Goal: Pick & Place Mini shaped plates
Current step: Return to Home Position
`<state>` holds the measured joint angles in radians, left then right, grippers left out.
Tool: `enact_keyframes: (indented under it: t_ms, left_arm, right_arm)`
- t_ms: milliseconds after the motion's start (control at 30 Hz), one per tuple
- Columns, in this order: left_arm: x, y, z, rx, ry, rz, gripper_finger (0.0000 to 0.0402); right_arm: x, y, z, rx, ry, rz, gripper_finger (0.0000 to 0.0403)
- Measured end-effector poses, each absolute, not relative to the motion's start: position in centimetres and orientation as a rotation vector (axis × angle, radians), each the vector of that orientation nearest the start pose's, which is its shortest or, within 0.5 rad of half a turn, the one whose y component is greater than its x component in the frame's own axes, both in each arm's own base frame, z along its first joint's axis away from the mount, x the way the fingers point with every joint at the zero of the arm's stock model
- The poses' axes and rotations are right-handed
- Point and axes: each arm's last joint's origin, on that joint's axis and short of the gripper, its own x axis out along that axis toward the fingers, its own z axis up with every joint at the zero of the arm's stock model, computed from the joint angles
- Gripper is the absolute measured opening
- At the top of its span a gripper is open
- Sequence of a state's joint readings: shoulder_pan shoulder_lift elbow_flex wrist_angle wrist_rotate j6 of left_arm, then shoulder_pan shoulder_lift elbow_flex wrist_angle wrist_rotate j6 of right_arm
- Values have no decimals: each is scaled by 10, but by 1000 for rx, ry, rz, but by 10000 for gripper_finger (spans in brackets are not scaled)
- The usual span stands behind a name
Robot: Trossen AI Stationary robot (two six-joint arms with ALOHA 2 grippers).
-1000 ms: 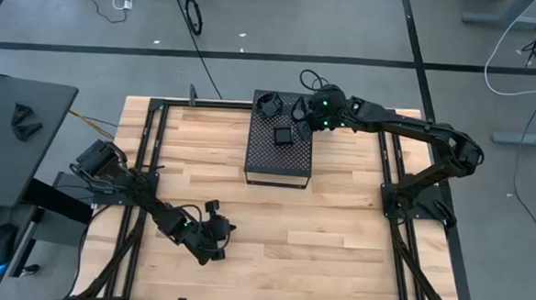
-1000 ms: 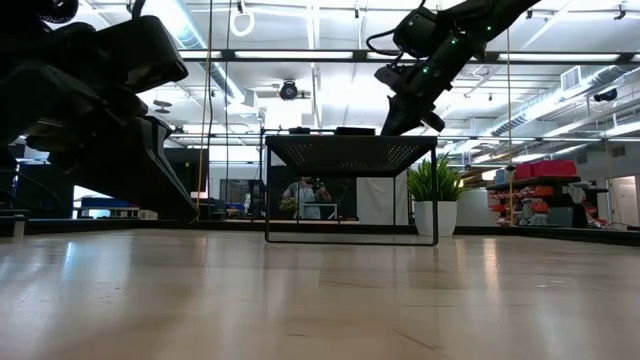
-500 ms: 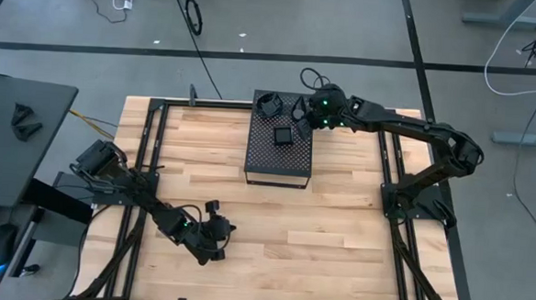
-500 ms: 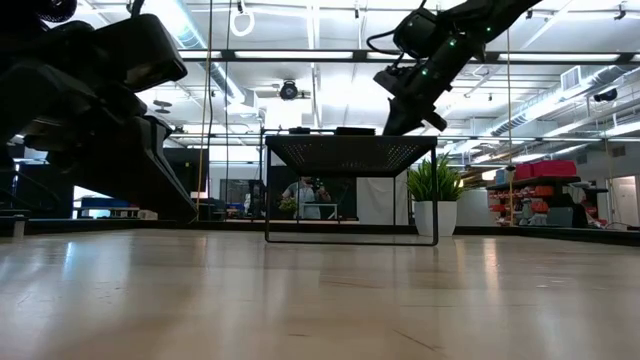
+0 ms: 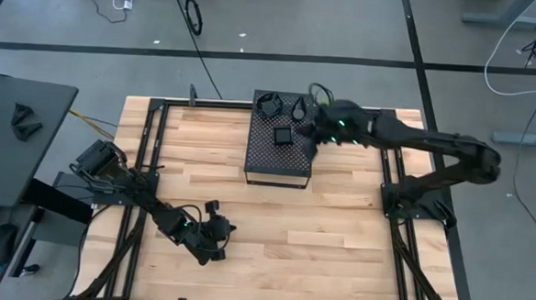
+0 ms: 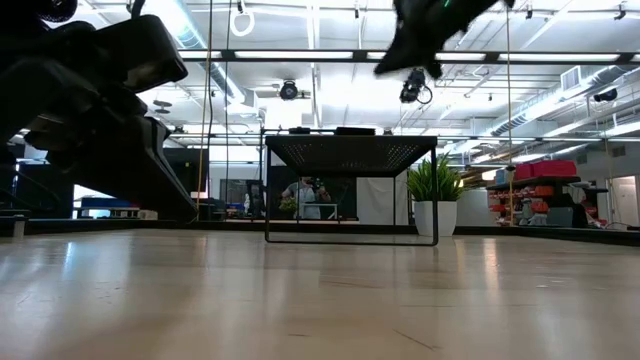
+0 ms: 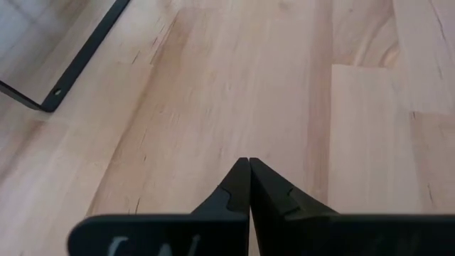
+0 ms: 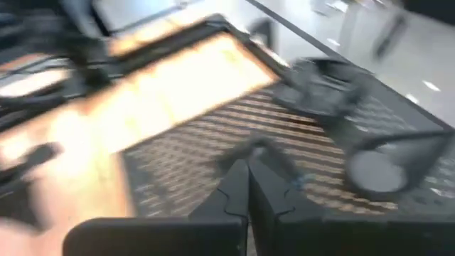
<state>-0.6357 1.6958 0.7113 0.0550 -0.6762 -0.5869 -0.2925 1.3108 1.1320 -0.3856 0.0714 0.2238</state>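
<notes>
1. The mini shaped plates [image 5: 283, 136] sit in stacks on top of the perforated box [image 5: 278, 167].
2. The right gripper [image 8: 247, 166], jaws closed and empty, hovers apparently above the box's right edge.
3. The left gripper [image 7: 249, 163], jaws closed, is well apart from the box.

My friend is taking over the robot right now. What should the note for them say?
Left gripper: shut, empty, low over the table on its left side.
Right gripper: shut, empty, high above the shelf, near its right edge.
Plates: square plates, drop plates and a third stack, all on the shelf top.
Done: every plate in view is stacked.
Left: probably only bringing the right arm home.
</notes>
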Motion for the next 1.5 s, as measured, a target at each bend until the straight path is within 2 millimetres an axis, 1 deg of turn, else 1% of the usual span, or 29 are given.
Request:
enact_keyframes:
  t_ms: [100,167,200,267,333,433,633,800,933,1033,1167,1267,1367,1500]
  left_arm:
    - [246,-160,123,-10,677,246,3]
    - [247,-160,123,-30,668,248,3]
    - [247,-161,124,-39,663,248,3]
    - [248,-162,125,-54,647,243,3]
    - [250,-163,126,-71,628,236,3]
    - [251,-164,128,-91,606,229,3]
    - [253,-164,129,-113,597,216,3]
    - [260,-160,133,-162,563,216,3]
    - [266,-151,141,-213,573,178,3]
    - [268,-143,154,-212,545,167,3]
    - [266,-129,183,-182,478,159,3]
    - [259,-114,202,-151,468,181,3]
    - [248,-98,222,-139,457,209,3]
    - [233,-81,245,-125,419,234,3]
  right_arm:
    - [262,-51,340,220,483,-300,4]
    - [253,-27,346,161,457,-204,5]
    - [248,-15,345,135,447,-155,5]
    - [236,5,337,106,445,-45,5]
    - [222,20,324,102,431,47,5]
    - [200,32,304,137,388,124,5]
    - [156,31,264,264,258,158,5]
    - [133,28,231,299,153,184,5]
    - [120,25,216,316,75,188,5]
    - [113,23,203,316,61,190,5]
    - [107,22,189,303,29,195,5]
    - [104,21,179,297,13,197,5]
    - [101,21,172,276,-6,198,5]
    - [97,19,173,215,-34,152,5]
